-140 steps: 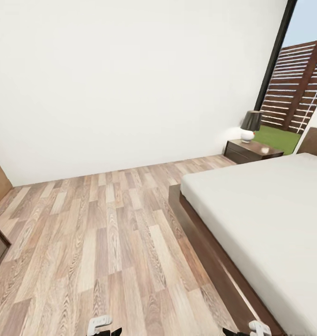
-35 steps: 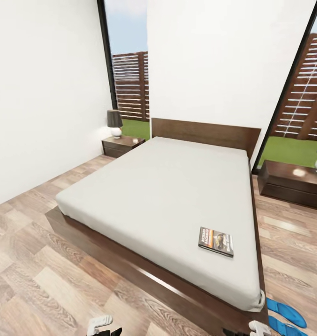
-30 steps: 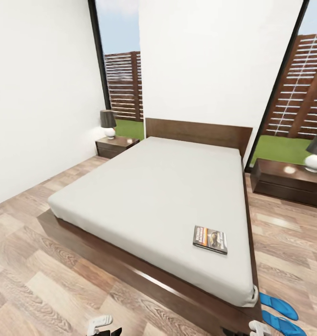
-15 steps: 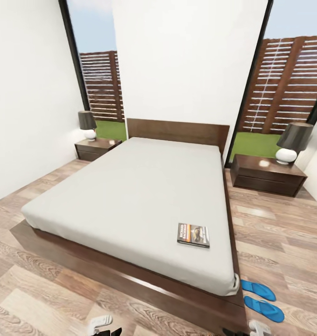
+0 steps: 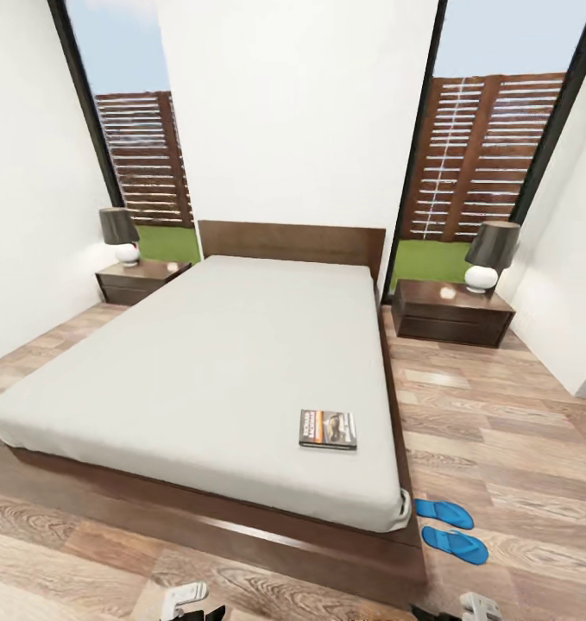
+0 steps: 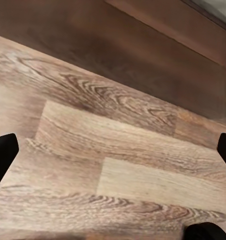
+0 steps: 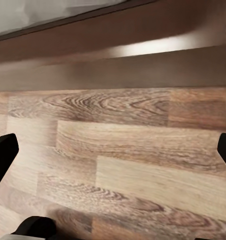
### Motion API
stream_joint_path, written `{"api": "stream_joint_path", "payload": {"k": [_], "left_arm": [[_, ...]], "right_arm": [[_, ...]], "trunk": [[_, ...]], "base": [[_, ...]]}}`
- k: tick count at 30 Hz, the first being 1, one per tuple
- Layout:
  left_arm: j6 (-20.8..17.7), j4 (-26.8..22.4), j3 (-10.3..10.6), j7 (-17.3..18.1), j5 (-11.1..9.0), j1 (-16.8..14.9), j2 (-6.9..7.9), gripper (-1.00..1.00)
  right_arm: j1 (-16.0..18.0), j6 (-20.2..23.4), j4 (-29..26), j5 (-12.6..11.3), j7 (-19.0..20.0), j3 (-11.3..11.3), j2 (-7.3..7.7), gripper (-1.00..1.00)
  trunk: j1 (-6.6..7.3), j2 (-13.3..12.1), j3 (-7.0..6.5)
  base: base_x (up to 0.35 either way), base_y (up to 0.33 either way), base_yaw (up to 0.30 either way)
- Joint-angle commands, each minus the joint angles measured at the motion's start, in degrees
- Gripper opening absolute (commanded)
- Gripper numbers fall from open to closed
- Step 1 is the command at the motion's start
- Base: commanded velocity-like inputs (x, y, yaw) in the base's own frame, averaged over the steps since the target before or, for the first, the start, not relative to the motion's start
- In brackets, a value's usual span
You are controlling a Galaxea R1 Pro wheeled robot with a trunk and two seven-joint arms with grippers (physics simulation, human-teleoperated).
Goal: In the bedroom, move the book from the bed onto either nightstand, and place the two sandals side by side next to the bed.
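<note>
The bed point(image 5: 223, 362), a grey mattress in a dark wooden frame, lies in the middle of the head view. The book point(image 5: 328, 429) lies flat on the mattress near its near right corner. Two blue sandals point(image 5: 444, 513) point(image 5: 455, 545) rest side by side on the floor by that corner. One nightstand point(image 5: 140, 281) stands left of the headboard and another nightstand point(image 5: 450, 313) right of it. My left gripper point(image 5: 189, 602) point(image 6: 113, 152) and right gripper point(image 5: 465, 609) point(image 7: 113, 150) hang low over the floor in front of the bed's foot, both open and empty.
Each nightstand carries a lamp point(image 5: 120, 235) point(image 5: 489, 254) with a dark shade. Tall dark-framed windows point(image 5: 474, 155) flank the white wall behind the headboard. Wood-plank floor point(image 5: 500, 414) runs along the bed's right side up to a white wall.
The head camera has swung right, so the bed now sits centred and the right nightstand and both sandals show in full. Book, sandals and grippers have not moved.
</note>
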State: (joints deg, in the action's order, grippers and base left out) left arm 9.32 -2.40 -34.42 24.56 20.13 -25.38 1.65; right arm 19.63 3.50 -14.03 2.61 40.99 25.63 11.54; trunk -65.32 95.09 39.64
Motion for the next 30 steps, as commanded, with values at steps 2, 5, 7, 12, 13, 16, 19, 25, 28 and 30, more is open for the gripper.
{"api": "stream_joint_path", "payload": {"k": [2, 5, 7, 12, 13, 16, 19, 25, 28, 30], "left_arm": [[0.26, 0.03, -0.48, 0.13, 0.61, -0.02, 0.02, 1.00], [0.26, 0.03, -0.48, 0.13, 0.60, -0.02, 0.02, 1.00], [0.26, 0.03, -0.48, 0.13, 0.61, -0.02, 0.02, 1.00], [0.26, 0.03, -0.48, 0.13, 0.61, -0.02, 0.02, 1.00], [0.26, 0.03, -0.48, 0.13, 0.61, -0.02, 0.02, 1.00], [0.26, 0.03, -0.48, 0.13, 0.61, -0.02, 0.02, 1.00], [0.26, 0.03, -0.48, 0.13, 0.60, -0.02, 0.02, 1.00], [0.26, 0.03, -0.48, 0.13, 0.61, -0.02, 0.02, 1.00], [0.26, 0.03, -0.48, 0.13, 0.61, -0.02, 0.02, 1.00], [0.26, 0.03, -0.48, 0.13, 0.61, -0.02, 0.02, 1.00]], "right_arm": [[0.05, 0.37, -0.04, 0.28, 0.31, 0.48, -0.03, 1.00], [0.05, 0.37, -0.04, 0.28, 0.31, 0.48, -0.03, 1.00], [0.03, 0.37, -0.04, 0.26, 0.31, 0.48, -0.03, 1.00], [0.01, 0.37, -0.04, 0.26, 0.31, 0.48, -0.03, 1.00], [0.03, 0.37, -0.04, 0.27, 0.31, 0.48, -0.03, 1.00], [0.05, 0.37, -0.04, 0.28, 0.33, 0.48, -0.03, 1.00], [0.05, 0.37, -0.04, 0.28, 0.32, 0.48, -0.03, 1.00], [0.03, 0.37, -0.04, 0.27, 0.32, 0.48, -0.03, 1.00], [0.02, 0.37, -0.04, 0.27, 0.32, 0.48, -0.03, 1.00], [0.03, 0.37, -0.04, 0.28, 0.32, 0.48, -0.03, 1.00]], "trunk": [[0.01, 0.02, 0.05], [0.01, 0.02, 0.05], [0.01, 0.02, 0.05], [0.01, 0.02, 0.05], [0.01, 0.02, 0.05], [0.01, 0.02, 0.05], [0.01, 0.02, 0.05], [0.01, 0.02, 0.05], [0.01, 0.02, 0.05], [0.01, 0.02, 0.05]], "base": [[0.000, 0.000, -0.251], [0.000, 0.000, -0.251], [0.000, 0.000, -0.251], [0.000, 0.000, -0.251], [0.000, 0.000, -0.251], [0.000, 0.000, -0.251], [0.000, 0.000, -0.251], [0.000, 0.000, -0.251], [0.000, 0.000, -0.251], [0.000, 0.000, -0.252]]}}
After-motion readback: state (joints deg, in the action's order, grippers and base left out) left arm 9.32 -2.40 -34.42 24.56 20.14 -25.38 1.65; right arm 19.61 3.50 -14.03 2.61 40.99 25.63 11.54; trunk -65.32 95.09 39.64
